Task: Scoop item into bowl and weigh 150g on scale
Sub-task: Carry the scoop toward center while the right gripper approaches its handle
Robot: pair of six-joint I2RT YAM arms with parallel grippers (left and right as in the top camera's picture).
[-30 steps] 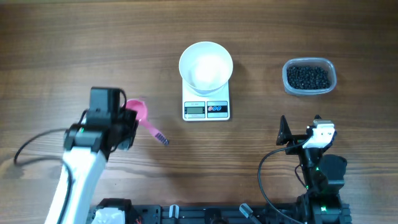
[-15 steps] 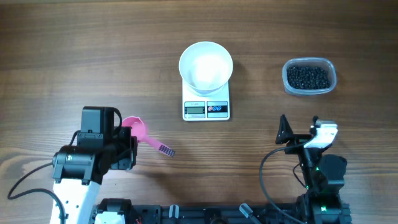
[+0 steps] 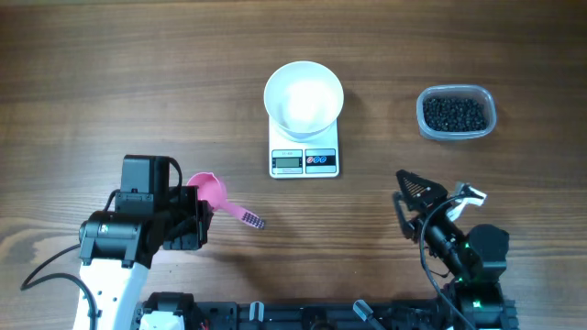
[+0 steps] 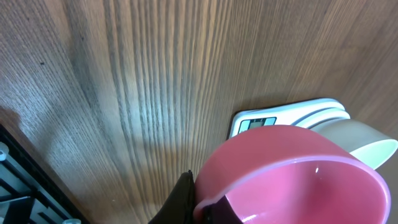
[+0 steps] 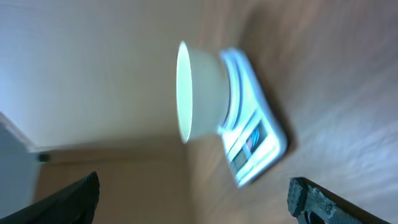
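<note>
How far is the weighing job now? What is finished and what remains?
Done: the white bowl sits on the scale, empty. In hand: the left hand grips the empty pink scoop, far from the tub of black beads. The right hand is open and holds nothing. Left: all scooping and weighing.

This looks like a robot test room, not a home kitchen. A big brown wooden table (image 3: 92,73) fills the overhead view. A black metal rail (image 3: 303,314) runs along the bottom edge. Two robot arms come up from there, a white and black arm (image 3: 119,243) at the lower left and a black arm (image 3: 463,257) at the lower right. Thin black cables (image 3: 44,264) loop beside them.

Only a few kitchen things are set out. A small white kitchen scale (image 3: 304,160) sits in the upper middle with a round white bowl (image 3: 304,96) on it. At the upper right is a clear plastic tub (image 3: 456,89) of small black beads (image 3: 454,114). A pink plastic scoop (image 3: 213,192) is at the lower left. The right wrist view shows a plain pale wall (image 5: 93,62) at its upper left.
</note>
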